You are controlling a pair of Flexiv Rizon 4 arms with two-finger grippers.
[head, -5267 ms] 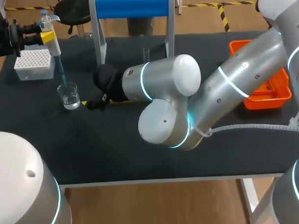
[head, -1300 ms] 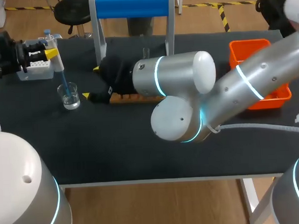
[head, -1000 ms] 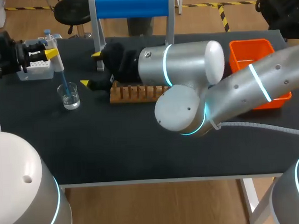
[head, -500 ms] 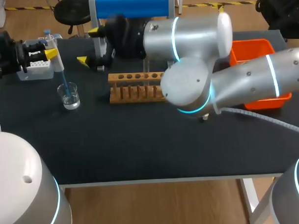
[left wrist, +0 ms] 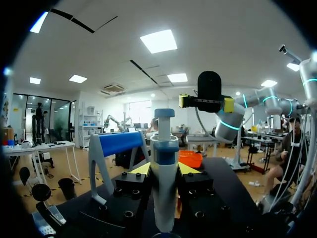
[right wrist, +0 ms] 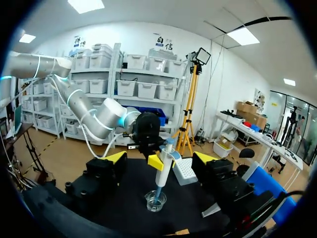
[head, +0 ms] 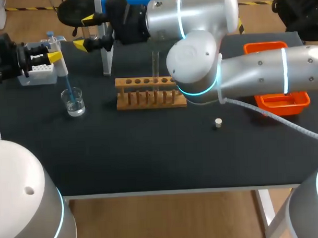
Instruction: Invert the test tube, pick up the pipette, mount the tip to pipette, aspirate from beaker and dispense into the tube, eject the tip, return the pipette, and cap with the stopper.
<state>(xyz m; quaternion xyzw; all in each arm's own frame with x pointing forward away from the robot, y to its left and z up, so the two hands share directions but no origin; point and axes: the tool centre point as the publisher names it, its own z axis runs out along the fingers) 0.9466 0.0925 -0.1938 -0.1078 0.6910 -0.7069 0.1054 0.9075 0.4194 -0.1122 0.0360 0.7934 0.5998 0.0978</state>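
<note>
My left gripper (head: pixel 51 54) is shut on the white pipette (head: pixel 56 48) at the table's left; the pipette's blue tip dips into the glass beaker (head: pixel 74 101). In the left wrist view the pipette (left wrist: pixel 164 188) stands upright between the fingers of that gripper (left wrist: pixel 163 171). My right gripper (head: pixel 84 32) hangs open and empty above the back left, facing the pipette (right wrist: pixel 163 171) and beaker (right wrist: pixel 156 201). A clear test tube (head: pixel 155 61) stands upright in the wooden rack (head: pixel 148 96). The small white stopper (head: pixel 217 123) lies on the mat right of the rack.
A white tip box (head: pixel 40 75) sits behind the beaker. The blue-topped pipette stand (head: pixel 107 53) rises at the back, close to my right gripper. An orange bin (head: pixel 284 100) is at the right, partly under my right arm.
My right arm has lifted, uncovering the rack, the tube and the stopper. The left arm and pipette have moved down.
</note>
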